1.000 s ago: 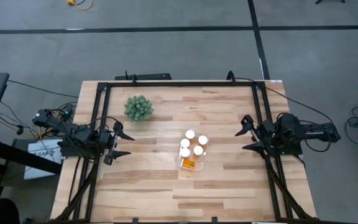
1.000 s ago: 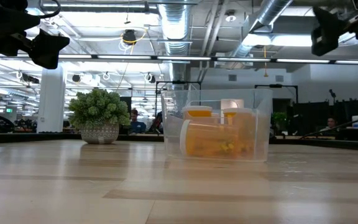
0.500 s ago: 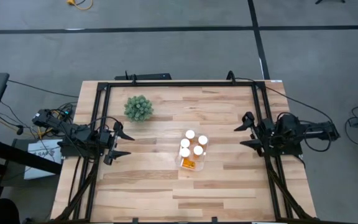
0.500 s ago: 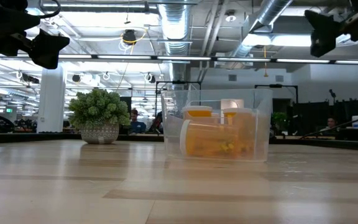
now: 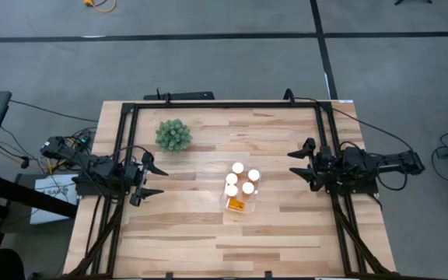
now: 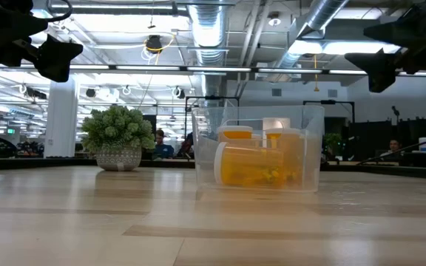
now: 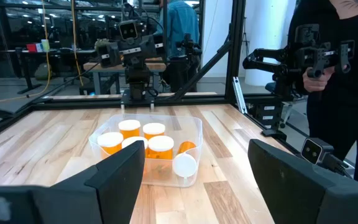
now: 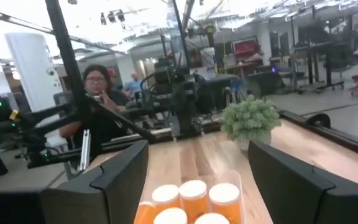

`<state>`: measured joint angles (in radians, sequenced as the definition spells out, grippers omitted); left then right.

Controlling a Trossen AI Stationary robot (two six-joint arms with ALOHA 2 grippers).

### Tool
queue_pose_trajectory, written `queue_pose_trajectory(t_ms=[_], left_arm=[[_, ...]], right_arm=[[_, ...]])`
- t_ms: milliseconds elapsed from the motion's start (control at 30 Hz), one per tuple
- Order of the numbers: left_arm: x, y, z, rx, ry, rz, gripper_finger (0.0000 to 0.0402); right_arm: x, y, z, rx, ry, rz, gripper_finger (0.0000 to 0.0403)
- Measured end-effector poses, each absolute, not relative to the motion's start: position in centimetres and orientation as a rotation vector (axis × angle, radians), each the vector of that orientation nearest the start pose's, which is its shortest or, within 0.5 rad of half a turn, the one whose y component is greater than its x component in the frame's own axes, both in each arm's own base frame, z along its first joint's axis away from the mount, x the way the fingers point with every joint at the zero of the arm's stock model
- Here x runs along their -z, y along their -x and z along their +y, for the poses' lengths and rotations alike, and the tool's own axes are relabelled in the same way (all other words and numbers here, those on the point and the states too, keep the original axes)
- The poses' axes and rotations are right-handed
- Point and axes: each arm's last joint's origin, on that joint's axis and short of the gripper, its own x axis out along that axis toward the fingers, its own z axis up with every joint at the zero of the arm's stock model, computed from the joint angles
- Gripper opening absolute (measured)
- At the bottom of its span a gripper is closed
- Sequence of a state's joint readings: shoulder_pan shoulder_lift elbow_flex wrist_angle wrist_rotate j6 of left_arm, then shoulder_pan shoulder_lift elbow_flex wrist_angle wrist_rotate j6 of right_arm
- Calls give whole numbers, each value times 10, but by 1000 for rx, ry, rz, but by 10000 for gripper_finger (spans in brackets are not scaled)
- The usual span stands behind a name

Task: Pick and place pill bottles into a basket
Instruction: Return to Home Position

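Right gripper [image 5: 302, 165] shifted toward the basket [image 6: 310, 140], seemingly open.

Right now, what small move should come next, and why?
Probably let the right gripper settle about where it is. The bottles sit in the basket, none shows loose on the table, and both grippers are open and empty, the left gripper at its own side.

White-capped pill bottles [image 8: 193, 194] cluster before a green plant [image 8: 250, 119].
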<state>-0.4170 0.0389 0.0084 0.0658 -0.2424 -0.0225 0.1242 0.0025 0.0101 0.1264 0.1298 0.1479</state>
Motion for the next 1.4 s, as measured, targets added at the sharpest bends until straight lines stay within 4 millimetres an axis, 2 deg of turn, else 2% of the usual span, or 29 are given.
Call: queue_pose_trajectory(t_ms=[133, 333, 533, 1400], left_arm=[[-170, -93, -34, 175, 34, -31, 277], [-170, -93, -34, 175, 34, -31, 277], [-170, -93, -34, 175, 34, -32, 277], [-170, -93, -34, 174, 34, -32, 277]], right_arm=[[-179, -96, 9, -15, -139, -135, 270], [-172, -96, 12, -133, -127, -62, 270], [-167, -97, 12, -137, -124, -11, 270], [-167, -97, 13, -151, -176, -5, 270]])
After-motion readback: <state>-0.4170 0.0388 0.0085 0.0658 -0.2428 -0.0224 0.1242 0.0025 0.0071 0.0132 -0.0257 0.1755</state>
